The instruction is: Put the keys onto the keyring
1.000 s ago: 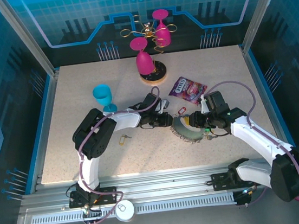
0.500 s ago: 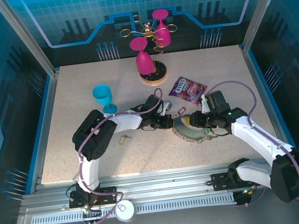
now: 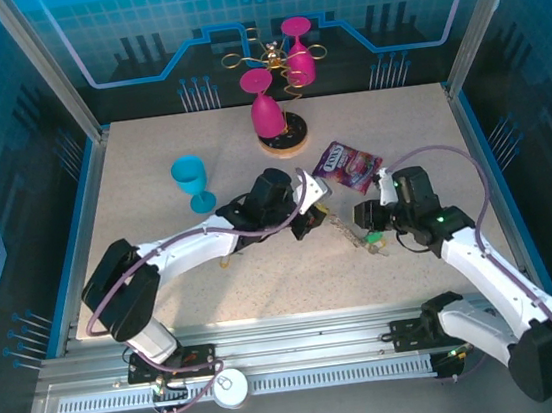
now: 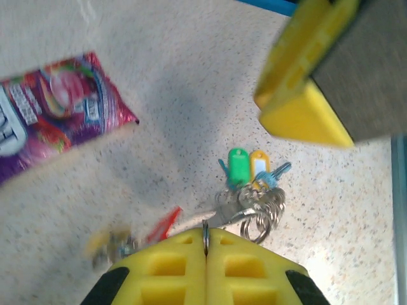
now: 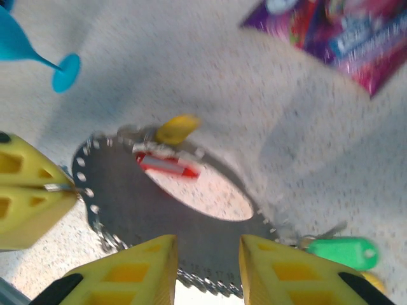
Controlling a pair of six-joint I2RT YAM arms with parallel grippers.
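At 9 o'clock on its rim, the keyring [image 5: 127,213] is pinched by the pressed-together left gripper [image 5: 63,188], the spread right gripper [image 5: 208,246] is held at 6 o'clock, and keys [image 5: 168,165] are seen at 12, over a blue-walled speckled table [image 3: 151,171].

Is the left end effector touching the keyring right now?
Touching. In the right wrist view the left end effector has its shut fingers clamped on the edge of the keyring; the left wrist view shows thin metal pinched in their seam.
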